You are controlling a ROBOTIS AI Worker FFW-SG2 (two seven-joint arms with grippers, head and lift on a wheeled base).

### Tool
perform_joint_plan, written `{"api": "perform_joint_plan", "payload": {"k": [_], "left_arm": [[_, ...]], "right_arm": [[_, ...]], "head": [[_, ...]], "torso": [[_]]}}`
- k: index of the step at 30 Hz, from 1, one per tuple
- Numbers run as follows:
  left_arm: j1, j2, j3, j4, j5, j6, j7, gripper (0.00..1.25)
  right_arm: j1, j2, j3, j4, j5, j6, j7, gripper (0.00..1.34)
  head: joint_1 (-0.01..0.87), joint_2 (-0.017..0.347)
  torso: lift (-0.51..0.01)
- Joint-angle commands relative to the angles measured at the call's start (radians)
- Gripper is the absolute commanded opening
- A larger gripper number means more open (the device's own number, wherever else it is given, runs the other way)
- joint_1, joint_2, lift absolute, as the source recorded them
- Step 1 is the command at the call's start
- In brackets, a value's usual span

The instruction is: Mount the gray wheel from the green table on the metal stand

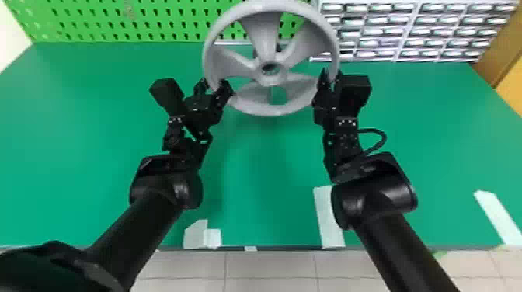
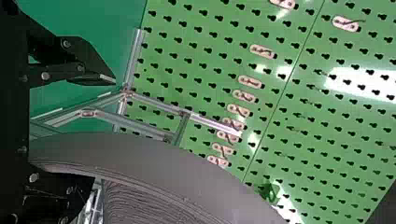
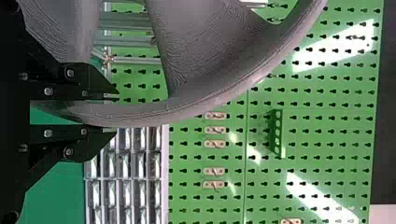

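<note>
The gray wheel (image 1: 271, 80), aloft over the green table (image 1: 427, 136) near the metal stand (image 2: 205, 122), looks stiff and bulky, best held at opposite sides of its rim (image 1: 272, 111), which the right gripper (image 1: 331, 74) grasps and the left gripper (image 1: 213, 84) straddles, fingers parted.

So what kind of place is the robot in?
Probably a workshop or a robot lab. There's a green board full of holes with small hooks on it, a rack of little drawers, and a metal frame behind the gray wheel.
</note>
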Motion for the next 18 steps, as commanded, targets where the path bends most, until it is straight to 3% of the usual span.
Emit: {"api": "perform_joint_plan", "payload": {"k": [1, 18], "left_arm": [[-0.006, 0.000, 0.004, 0.013, -0.003, 0.000, 0.135, 0.53], [-0.024, 0.000, 0.026, 0.031, -0.024, 0.003, 0.144, 0.53]], "right_arm": [[-0.012, 0.001, 0.001, 0.017, 0.001, 0.000, -0.001, 0.19], [-0.054, 0.001, 0.012, 0.060, 0.006, 0.000, -0.001, 0.18]], "head": [[0.868, 0.052], [0.868, 0.052]], "torso": [[-0.093], [-0.093]]}}
